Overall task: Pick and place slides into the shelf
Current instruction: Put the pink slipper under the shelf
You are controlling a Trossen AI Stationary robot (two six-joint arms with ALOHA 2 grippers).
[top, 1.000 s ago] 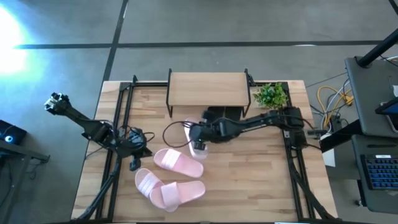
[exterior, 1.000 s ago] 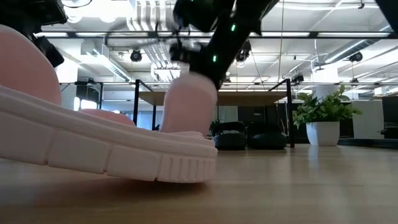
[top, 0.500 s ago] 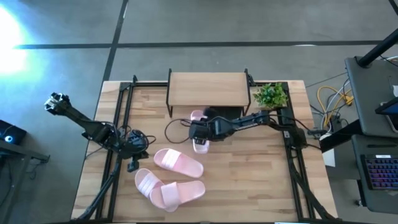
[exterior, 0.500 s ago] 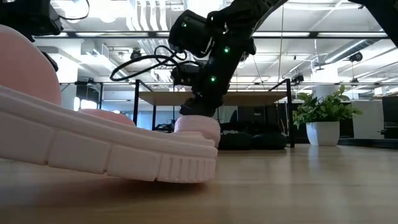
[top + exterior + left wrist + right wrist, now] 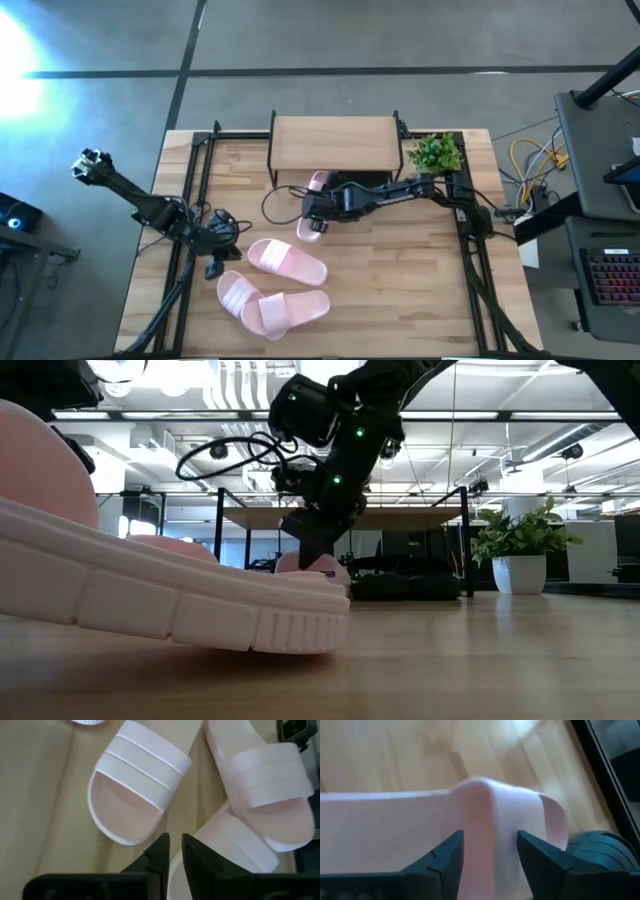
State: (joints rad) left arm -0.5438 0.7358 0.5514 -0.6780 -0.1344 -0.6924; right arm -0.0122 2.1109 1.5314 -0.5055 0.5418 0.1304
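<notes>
The pink slide (image 5: 316, 205) lies near the rear edge of the tabletop, just in front of the shelf (image 5: 333, 140) and partly under its front edge, and the right gripper (image 5: 318, 206) is opening its fingers around the wide strap, as the right wrist view shows. To do this step well, I think it should push the slide low and straight under the plank, beside the black slides (image 5: 362, 183), and let go only when the sole rests flat. The left gripper (image 5: 212, 262) waits near the left edge over three other pink slides (image 5: 275, 285), its fingers almost together and holding nothing.
</notes>
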